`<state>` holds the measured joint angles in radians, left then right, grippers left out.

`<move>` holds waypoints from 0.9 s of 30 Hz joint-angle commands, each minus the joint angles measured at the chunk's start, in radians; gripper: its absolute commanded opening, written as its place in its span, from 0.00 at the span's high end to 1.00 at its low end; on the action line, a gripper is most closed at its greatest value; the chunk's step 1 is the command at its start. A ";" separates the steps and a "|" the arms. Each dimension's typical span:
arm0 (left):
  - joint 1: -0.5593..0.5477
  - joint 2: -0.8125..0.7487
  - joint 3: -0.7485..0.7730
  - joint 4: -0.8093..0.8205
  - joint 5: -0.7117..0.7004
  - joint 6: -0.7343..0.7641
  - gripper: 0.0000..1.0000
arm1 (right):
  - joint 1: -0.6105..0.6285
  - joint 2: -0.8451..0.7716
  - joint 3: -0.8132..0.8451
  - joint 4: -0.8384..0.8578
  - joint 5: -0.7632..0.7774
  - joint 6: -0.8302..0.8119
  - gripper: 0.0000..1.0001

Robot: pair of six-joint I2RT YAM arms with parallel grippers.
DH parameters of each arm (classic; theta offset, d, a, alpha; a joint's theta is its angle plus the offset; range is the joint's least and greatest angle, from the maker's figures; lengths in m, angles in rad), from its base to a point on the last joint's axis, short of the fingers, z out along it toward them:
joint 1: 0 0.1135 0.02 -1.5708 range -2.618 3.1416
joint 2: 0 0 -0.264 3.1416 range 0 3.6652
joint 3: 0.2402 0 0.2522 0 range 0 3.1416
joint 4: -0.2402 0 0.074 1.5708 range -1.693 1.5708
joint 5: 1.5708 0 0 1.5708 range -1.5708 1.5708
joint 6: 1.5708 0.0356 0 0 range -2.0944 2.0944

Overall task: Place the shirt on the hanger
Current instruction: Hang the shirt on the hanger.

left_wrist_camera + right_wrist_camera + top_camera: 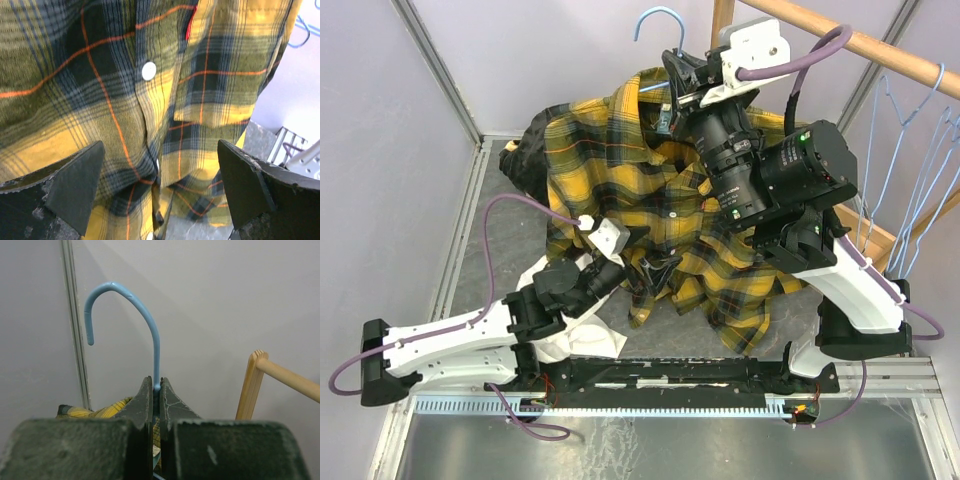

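A grey tabletop sits between pale lilac walls. A wooden rail crosses the far right corner, and spare blue hangers dangle beneath it. The shirt hangs with its collar up at the hanger, its hem trailing near a white garment. The right wrist and top external views show the right gripper pinched shut on the hanger's neck, just under the hook. The left wrist and top external views show the left gripper spread wide before the plaid front and a white button.
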<state>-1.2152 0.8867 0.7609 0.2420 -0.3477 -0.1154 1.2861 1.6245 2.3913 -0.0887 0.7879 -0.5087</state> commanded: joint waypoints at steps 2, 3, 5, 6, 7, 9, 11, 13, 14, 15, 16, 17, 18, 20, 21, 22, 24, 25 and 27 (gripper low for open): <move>-0.009 0.076 -0.017 0.228 -0.078 -0.045 0.01 | -0.005 -0.043 -0.009 0.039 -0.025 0.030 1.00; -0.008 0.092 -0.016 0.243 -0.097 -0.045 0.01 | -0.005 -0.044 -0.009 0.037 -0.028 0.036 1.00; -0.009 0.131 -0.006 0.254 -0.131 -0.042 0.01 | -0.005 -0.046 -0.008 0.034 -0.034 0.050 1.00; -0.008 0.154 0.002 0.252 -0.154 -0.044 0.01 | -0.005 -0.045 -0.006 0.031 -0.036 0.057 1.00; -0.008 0.174 0.009 0.250 -0.174 -0.047 0.01 | -0.004 -0.046 -0.003 0.028 -0.040 0.064 1.00; -0.009 0.214 0.019 0.246 -0.197 -0.051 0.01 | -0.004 -0.046 0.002 0.021 -0.047 0.077 1.00; -0.008 0.252 0.032 0.239 -0.222 -0.069 0.10 | -0.005 -0.043 0.007 0.021 -0.052 0.082 1.00; -0.009 0.291 0.050 0.219 -0.266 -0.083 0.28 | -0.004 -0.034 0.021 0.015 -0.054 0.084 1.00; -0.009 0.307 0.060 0.204 -0.276 -0.088 0.35 | -0.004 -0.029 0.031 0.010 -0.055 0.085 1.00; -0.009 0.319 0.069 0.188 -0.279 -0.091 0.42 | -0.004 -0.026 0.037 0.007 -0.055 0.084 1.00; -0.009 0.330 0.077 0.166 -0.279 -0.094 0.50 | -0.004 -0.025 0.043 0.006 -0.056 0.084 1.00; -0.009 0.340 0.087 0.125 -0.269 -0.096 0.63 | -0.003 -0.027 0.048 0.005 -0.057 0.081 1.00; -0.009 0.346 0.087 0.102 -0.264 -0.097 0.71 | -0.005 -0.029 0.047 0.005 -0.057 0.079 1.00; -0.008 0.347 0.074 0.062 -0.261 -0.112 0.86 | -0.004 -0.039 0.039 0.007 -0.057 0.074 1.00; -0.008 0.342 0.057 0.051 -0.261 -0.118 0.91 | -0.004 -0.046 0.031 0.013 -0.053 0.069 1.00; -0.009 0.330 0.036 0.042 -0.259 -0.132 0.94 | -0.005 -0.053 0.021 0.019 -0.052 0.066 1.00; -0.008 0.304 -0.024 0.030 -0.253 -0.156 0.97 | -0.005 -0.068 0.001 0.029 -0.047 0.049 1.00; -0.009 0.288 -0.049 0.020 -0.242 -0.168 0.97 | -0.004 -0.076 -0.010 0.035 -0.042 0.041 1.00; -0.009 0.256 -0.102 -0.003 -0.218 -0.192 0.97 | -0.005 -0.087 -0.021 0.047 -0.035 0.024 1.00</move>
<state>-1.2198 1.1988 0.7551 0.3267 -0.5766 -0.2173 1.2854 1.6089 2.3661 -0.1513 0.7815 -0.4431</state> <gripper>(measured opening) 0.067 0.034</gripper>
